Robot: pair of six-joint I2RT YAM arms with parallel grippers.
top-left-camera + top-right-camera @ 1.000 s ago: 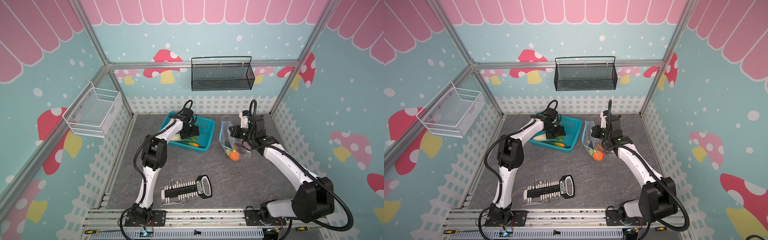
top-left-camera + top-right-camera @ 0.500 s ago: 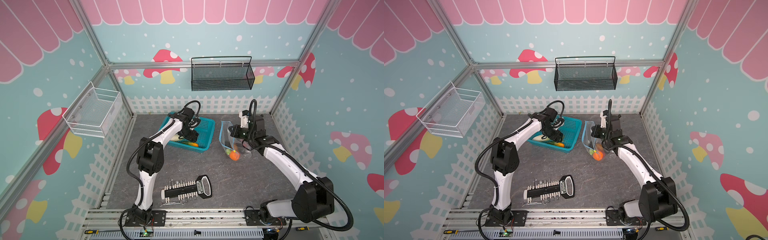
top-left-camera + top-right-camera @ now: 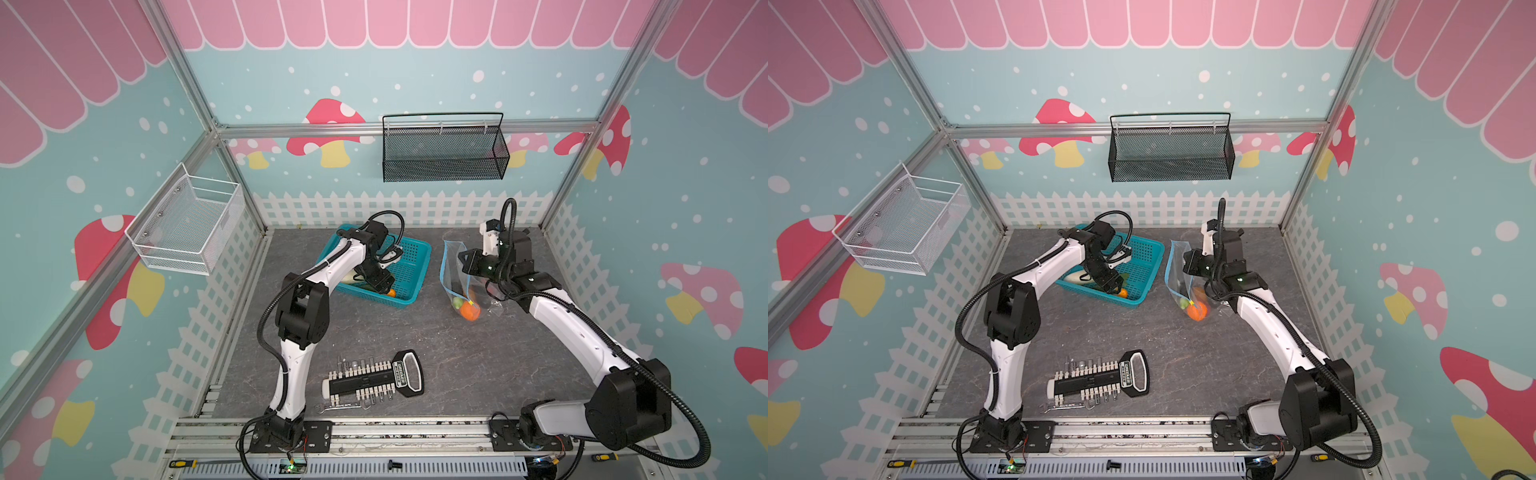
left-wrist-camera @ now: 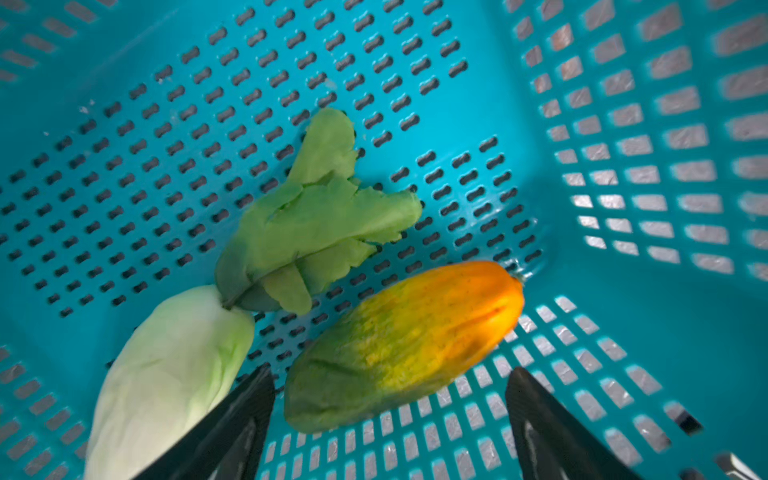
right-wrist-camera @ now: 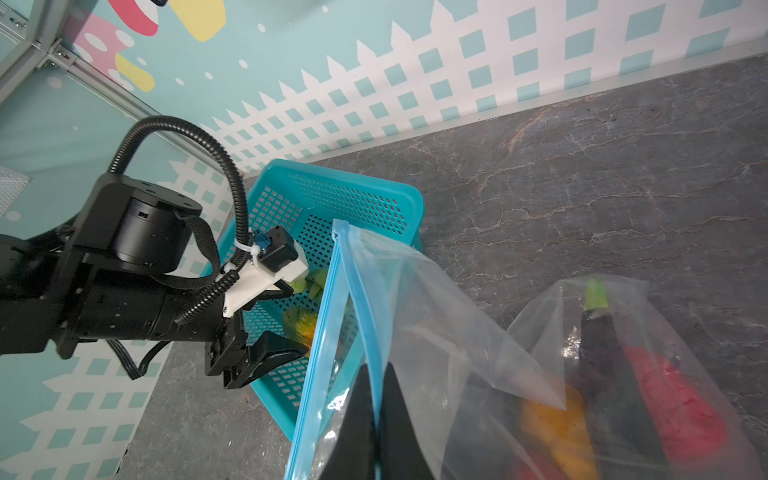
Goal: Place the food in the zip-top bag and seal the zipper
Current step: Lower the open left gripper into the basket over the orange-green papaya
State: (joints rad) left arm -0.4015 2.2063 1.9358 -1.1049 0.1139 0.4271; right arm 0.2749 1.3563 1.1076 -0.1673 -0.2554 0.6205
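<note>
The grey table (image 3: 457, 365) carries the teal basket (image 3: 409, 266) near its back edge. In both top views the left arm (image 3: 332, 266) covers most of what lies in the basket. Just beside the basket, the zip-top bag (image 5: 436, 332) is held up with its mouth gaping toward the basket, and the right wrist view cuts off its lower part. The right gripper (image 5: 376, 374) is clamped on the bag's blue zipper (image 5: 328, 316). The left gripper (image 4: 390, 374) is spread wide inside the basket, its fingers flanking the green end of a green-orange fruit (image 4: 407, 340). Whether they touch the fruit is unclear. The cabbage (image 4: 174, 374) lies alongside, partly cut off. Inside the bag, a red piece (image 5: 673, 407), a dark purple piece (image 5: 598, 353) and an orange piece (image 5: 557, 428) are only blurs through the plastic.
</note>
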